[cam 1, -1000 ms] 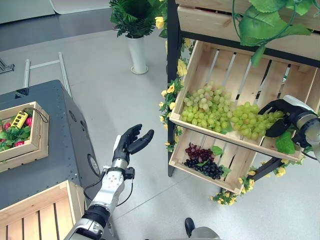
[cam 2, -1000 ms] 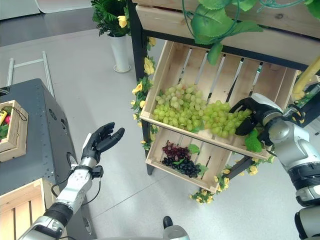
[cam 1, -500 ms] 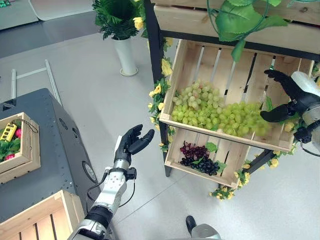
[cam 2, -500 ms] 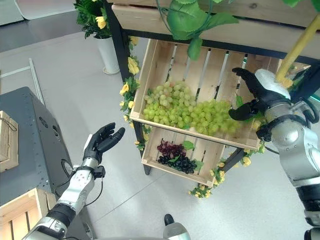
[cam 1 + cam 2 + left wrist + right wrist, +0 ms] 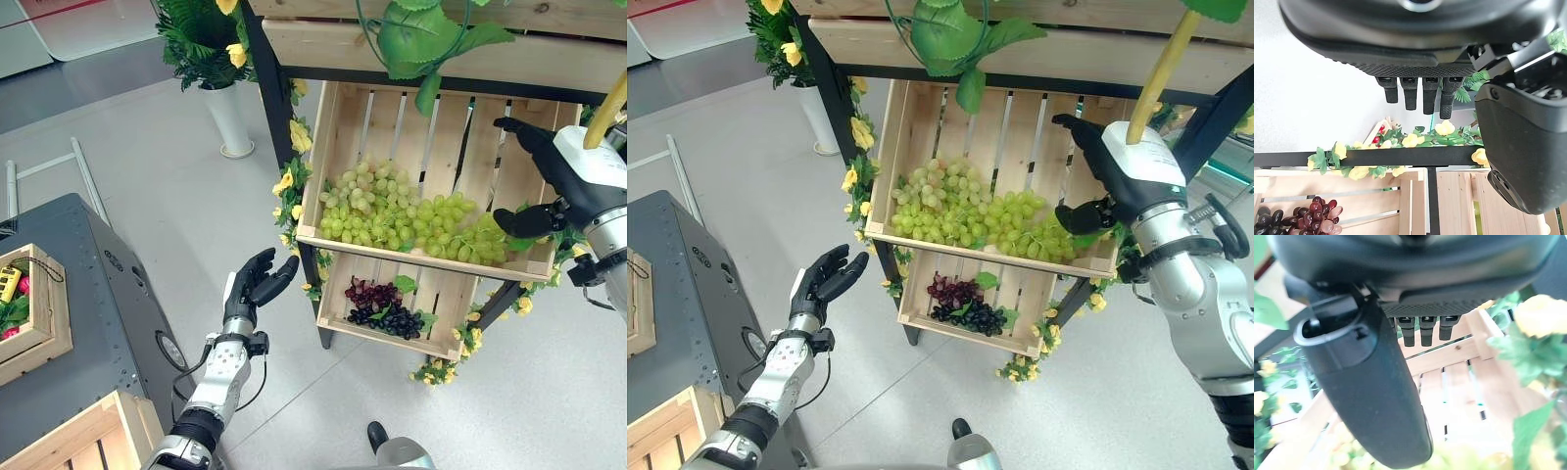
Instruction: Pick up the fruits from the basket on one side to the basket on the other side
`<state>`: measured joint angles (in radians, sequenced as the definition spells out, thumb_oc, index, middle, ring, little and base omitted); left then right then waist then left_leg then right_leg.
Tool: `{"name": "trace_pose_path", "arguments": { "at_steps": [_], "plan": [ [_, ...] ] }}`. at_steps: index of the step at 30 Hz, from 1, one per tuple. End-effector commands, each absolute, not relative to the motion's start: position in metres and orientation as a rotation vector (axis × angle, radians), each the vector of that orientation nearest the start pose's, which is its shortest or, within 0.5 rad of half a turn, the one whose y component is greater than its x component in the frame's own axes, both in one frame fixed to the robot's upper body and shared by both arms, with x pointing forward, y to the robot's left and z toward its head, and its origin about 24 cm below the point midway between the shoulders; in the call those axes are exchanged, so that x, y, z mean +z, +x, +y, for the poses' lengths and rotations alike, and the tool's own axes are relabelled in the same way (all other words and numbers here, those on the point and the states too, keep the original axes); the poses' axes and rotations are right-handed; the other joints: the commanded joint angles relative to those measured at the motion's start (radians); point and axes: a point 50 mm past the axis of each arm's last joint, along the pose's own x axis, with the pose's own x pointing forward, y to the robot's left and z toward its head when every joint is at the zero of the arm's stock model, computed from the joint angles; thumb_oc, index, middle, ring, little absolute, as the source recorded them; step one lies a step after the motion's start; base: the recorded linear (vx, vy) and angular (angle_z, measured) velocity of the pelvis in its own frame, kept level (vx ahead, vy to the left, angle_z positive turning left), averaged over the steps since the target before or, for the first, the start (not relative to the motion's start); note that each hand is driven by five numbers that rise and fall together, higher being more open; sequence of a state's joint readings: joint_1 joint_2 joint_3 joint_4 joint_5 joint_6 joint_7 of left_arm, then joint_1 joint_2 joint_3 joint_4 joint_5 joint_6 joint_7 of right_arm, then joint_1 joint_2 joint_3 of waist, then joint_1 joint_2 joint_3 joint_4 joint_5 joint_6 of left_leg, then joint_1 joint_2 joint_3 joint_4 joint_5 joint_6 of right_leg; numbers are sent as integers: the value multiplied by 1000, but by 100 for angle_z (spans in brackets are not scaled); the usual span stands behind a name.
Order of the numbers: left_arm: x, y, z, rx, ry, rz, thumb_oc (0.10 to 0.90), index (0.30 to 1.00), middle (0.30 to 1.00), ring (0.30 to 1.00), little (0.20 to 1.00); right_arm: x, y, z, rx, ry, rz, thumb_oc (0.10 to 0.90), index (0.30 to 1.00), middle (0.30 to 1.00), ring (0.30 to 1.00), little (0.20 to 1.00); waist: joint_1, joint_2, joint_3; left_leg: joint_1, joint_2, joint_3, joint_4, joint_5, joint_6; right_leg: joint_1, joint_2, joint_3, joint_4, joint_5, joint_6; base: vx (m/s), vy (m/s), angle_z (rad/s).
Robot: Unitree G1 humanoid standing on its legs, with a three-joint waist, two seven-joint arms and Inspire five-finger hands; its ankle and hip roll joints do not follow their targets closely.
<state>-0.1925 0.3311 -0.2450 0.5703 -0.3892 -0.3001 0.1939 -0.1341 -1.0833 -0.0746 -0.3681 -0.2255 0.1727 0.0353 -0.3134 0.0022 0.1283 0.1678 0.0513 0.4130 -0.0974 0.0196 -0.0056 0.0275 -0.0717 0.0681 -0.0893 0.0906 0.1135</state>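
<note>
Right hand (image 5: pixel 1122 176) hung spread above the right end of the upper crate (image 5: pixel 338 137), fingers straight and thumb apart, holding nothing; the thumb tip sat just over the green grapes (image 5: pixel 411 215) heaped along that crate's front edge. Left hand (image 5: pixel 250 289) was raised over the floor beside the black frame (image 5: pixel 269 98) of the stand, fingers relaxed and empty.

Both eye views showed the dark grapes (image 5: pixel 384 308) in the lower crate (image 5: pixel 343 318), with yellow flowers (image 5: pixel 290 181) trailing down the frame. Left eye view also took in the grey tabletop (image 5: pixel 88 343) with a small crate (image 5: pixel 44 313) at its left edge and another crate (image 5: pixel 88 441) at its near corner; both were cut off by the picture's edge. Left wrist view caught the dark grapes from the side. Right wrist view gave the upper crate's slats past the fingers, with the green grapes too blurred to make out.
</note>
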Motion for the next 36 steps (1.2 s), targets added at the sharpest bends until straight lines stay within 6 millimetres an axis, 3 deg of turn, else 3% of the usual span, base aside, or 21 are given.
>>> {"name": "trace_pose_path", "arguments": {
  "at_steps": [1, 5, 8, 12, 15, 19, 24, 27, 31, 36],
  "plan": [
    [32, 292, 215, 155, 40, -103, 800, 900, 900, 900, 900, 281, 237, -234, -16, -1168, -694, 800, 900, 900, 900, 900, 44, -13, -75, 59, -22, -21, 10, -171, 26, 40, 35, -25, 44, -98, 17, 0, 0, 0],
    [29, 291, 215, 159, 45, -96, 800, 900, 900, 900, 900, 273, 234, -210, 273, -927, -721, 800, 900, 900, 900, 900, 54, -16, -75, 60, -22, -26, 10, -170, 25, 45, 32, -36, 41, -97, 16, 3, -10, 0],
    [23, 288, 213, 197, 13, -81, 800, 900, 900, 900, 900, 250, 243, -195, 456, -652, -643, 800, 900, 900, 900, 900, 75, -19, -75, 61, -21, -35, 10, -166, 21, 50, 26, -54, 46, -101, 13, 14, -47, 1],
    [14, 282, 209, 298, 47, -84, 800, 900, 900, 900, 900, 222, 250, -178, 456, -353, -650, 800, 900, 900, 900, 900, 100, -20, -72, 57, -20, -55, 10, -162, 19, 58, 21, -78, 41, -100, 8, 17, -48, 14],
    [7, 273, 204, 389, 93, -92, 800, 900, 900, 900, 900, 193, 245, -166, 383, -287, -682, 800, 900, 900, 900, 900, 115, -18, -67, 54, -18, -65, 10, -159, 19, 61, 17, -89, 37, -99, 7, 17, -47, 8],
    [0, 261, 194, 441, 117, -101, 800, 900, 900, 900, 900, 173, 231, -145, 410, -158, -732, 800, 900, 900, 900, 900, 134, -14, -55, 50, -19, -75, 10, -155, 22, 61, 13, -101, 35, -98, 6, -9, -44, 17],
    [0, 253, 182, 496, 243, -191, 800, 900, 900, 900, 900, 141, 232, -109, 679, 487, -611, 800, 900, 900, 900, 900, 189, -24, -40, 40, -18, -91, 10, -136, 19, 72, 4, -144, 20, -88, -8, -16, -79, 15],
    [-5, 249, 177, 495, 280, -203, 800, 900, 900, 900, 900, 123, 234, -91, 750, 662, -506, 800, 900, 900, 900, 900, 215, -28, -39, 33, -18, -111, 10, -130, 16, 79, -2, -172, 13, -87, -12, 1, -78, 26],
    [-14, 242, 178, 480, 321, -186, 800, 900, 900, 900, 900, 99, 229, -77, 819, 762, -377, 800, 900, 900, 900, 900, 238, -32, -37, 23, -15, -130, 10, -122, 13, 79, -8, -195, 14, -88, -12, 4, -61, 27],
    [-26, 237, 183, 499, 332, -128, 800, 900, 900, 900, 900, 72, 226, -73, 811, 646, -260, 800, 900, 900, 900, 900, 253, -39, -36, 16, -13, -148, 10, -118, 10, 86, -12, -218, 11, -90, -13, -2, -42, 10]
  ]
}}
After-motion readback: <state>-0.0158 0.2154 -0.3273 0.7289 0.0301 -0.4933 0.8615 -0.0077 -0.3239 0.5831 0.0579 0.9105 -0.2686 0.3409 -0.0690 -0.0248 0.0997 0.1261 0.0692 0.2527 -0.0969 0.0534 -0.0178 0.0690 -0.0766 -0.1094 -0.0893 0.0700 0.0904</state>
